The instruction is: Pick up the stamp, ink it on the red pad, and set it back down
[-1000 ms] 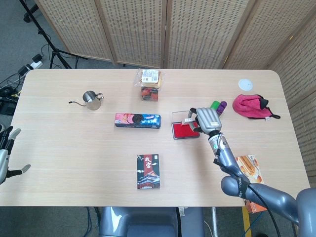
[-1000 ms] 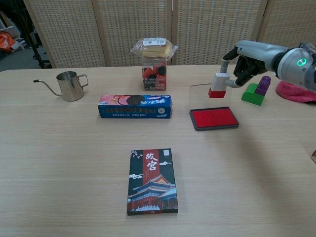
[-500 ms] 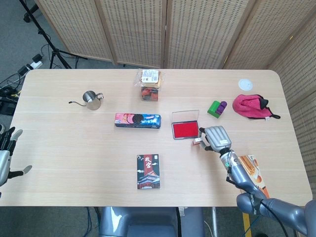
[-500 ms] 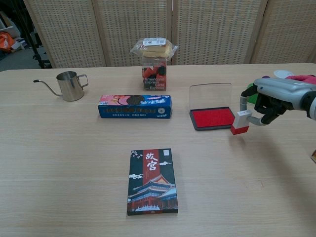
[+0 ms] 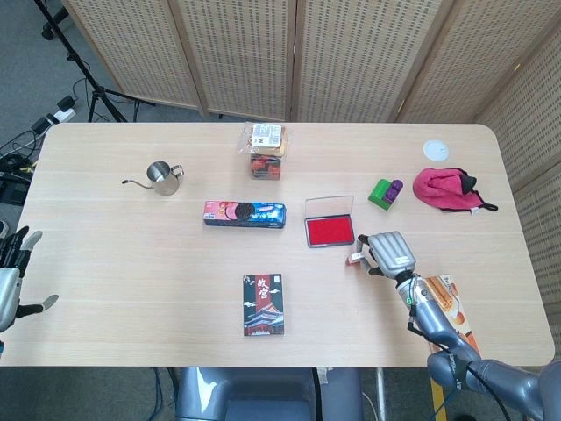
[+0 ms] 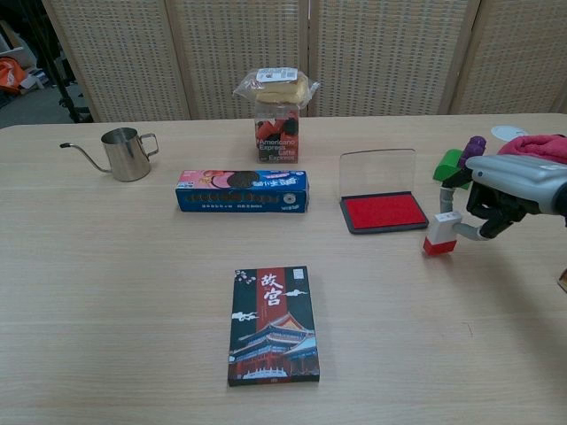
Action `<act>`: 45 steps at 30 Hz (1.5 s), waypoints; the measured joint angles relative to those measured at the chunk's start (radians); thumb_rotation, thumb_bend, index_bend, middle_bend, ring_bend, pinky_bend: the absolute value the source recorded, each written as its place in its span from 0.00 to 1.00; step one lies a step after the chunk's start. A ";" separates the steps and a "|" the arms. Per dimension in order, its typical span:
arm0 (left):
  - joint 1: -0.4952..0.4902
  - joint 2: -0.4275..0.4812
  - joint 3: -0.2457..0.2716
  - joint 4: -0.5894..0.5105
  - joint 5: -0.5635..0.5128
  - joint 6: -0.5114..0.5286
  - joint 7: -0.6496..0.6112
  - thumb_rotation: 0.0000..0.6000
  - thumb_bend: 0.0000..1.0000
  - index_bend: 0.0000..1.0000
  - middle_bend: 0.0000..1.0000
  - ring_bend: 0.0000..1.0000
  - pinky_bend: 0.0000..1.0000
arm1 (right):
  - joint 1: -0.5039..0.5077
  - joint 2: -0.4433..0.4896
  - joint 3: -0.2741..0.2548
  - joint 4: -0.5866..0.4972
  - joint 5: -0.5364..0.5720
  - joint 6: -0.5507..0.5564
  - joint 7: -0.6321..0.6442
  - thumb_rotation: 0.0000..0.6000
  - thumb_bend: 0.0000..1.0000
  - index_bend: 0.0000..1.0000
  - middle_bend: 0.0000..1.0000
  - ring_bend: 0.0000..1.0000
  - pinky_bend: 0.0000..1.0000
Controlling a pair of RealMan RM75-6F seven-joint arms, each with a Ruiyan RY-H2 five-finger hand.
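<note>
The stamp (image 6: 440, 235), a white block with a red base, is upright with its base at the tabletop, just right of and in front of the red ink pad (image 6: 384, 212). My right hand (image 6: 509, 190) reaches in from the right and still pinches the stamp's white top between its fingertips (image 6: 464, 231). From the head view, the stamp (image 5: 355, 258) pokes out left of the right hand (image 5: 388, 253), below the pad (image 5: 330, 230), whose clear lid stands open. My left hand (image 5: 10, 272) hangs off the table's left edge, fingers apart, holding nothing.
A blue biscuit box (image 6: 241, 190) lies left of the pad, with a dark card box (image 6: 273, 323) nearer the front. A steel kettle (image 6: 124, 152) and a snack jar (image 6: 276, 115) stand at the back. A green and purple block (image 6: 452, 159) and a pink cloth (image 6: 536, 146) sit behind the right hand.
The right hand carried the stamp from above the pad toward the front right and lowered it to the table beside the pad. The left hand barely moved.
</note>
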 measured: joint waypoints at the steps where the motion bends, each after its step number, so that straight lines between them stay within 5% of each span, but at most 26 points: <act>1: 0.000 0.000 0.000 -0.001 0.000 0.000 0.000 1.00 0.00 0.00 0.00 0.00 0.00 | -0.001 0.000 0.000 0.002 -0.002 -0.003 0.002 1.00 0.60 0.57 0.94 1.00 1.00; 45: -0.001 -0.004 0.005 -0.006 0.003 -0.002 0.017 1.00 0.00 0.00 0.00 0.00 0.00 | -0.021 0.019 -0.007 0.008 -0.058 -0.030 0.032 1.00 0.55 0.39 0.94 1.00 1.00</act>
